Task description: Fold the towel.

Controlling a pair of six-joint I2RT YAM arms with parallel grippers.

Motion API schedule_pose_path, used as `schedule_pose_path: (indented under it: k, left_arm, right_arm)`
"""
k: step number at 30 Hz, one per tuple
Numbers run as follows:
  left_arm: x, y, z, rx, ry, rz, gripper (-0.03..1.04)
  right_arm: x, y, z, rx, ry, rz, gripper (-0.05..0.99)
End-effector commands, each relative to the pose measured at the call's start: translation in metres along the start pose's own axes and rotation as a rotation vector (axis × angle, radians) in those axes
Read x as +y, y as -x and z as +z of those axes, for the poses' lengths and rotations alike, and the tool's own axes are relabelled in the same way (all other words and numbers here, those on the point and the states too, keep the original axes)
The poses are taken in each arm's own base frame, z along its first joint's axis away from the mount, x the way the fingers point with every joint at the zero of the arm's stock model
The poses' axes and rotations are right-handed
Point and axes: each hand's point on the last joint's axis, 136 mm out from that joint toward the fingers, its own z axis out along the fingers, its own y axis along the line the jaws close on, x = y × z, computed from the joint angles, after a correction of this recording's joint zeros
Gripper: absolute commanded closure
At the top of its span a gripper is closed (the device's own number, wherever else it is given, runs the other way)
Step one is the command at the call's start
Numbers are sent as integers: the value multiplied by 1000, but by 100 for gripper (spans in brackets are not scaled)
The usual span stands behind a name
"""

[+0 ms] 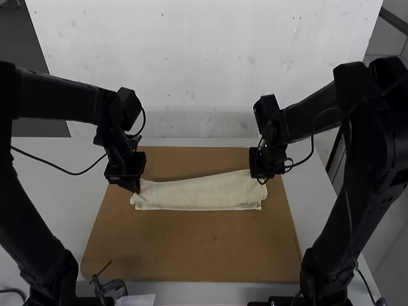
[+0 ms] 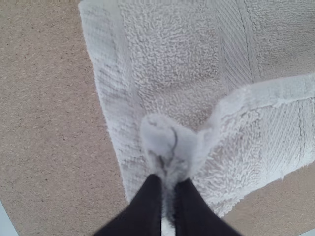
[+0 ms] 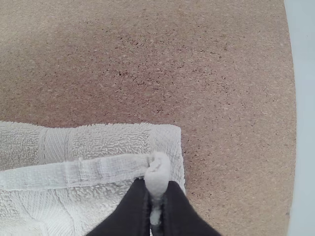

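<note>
The cream towel (image 1: pixel 197 193) lies as a long folded strip across the brown board. At its left end is my left gripper (image 1: pixel 136 186), and at its right end my right gripper (image 1: pixel 261 179). In the left wrist view, the left gripper (image 2: pixel 168 189) is shut on a pinched bit of the towel's upper layer, with more towel (image 2: pixel 172 44) lying flat beneath. In the right wrist view, the right gripper (image 3: pixel 156 191) pinches a raised corner of the upper layer, above the flat towel (image 3: pixel 108 140).
The cork-coloured board (image 1: pixel 191 245) extends around the towel on a white table (image 1: pixel 51 191). A small dark clamp-like object (image 1: pixel 112 287) and a pale flat piece (image 1: pixel 137 299) are at the near left edge.
</note>
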Motion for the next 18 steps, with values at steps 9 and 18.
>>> schedule_pose_path:
  k: [9,18]
  left_arm:
    - [28,34,51,15,59,-78,99]
    - [33,73,47,-87,69,-92,99]
  right_arm:
    - [-2,17,3,-43,-18,4,92]
    - [0,23,16,-37,-21,7,92]
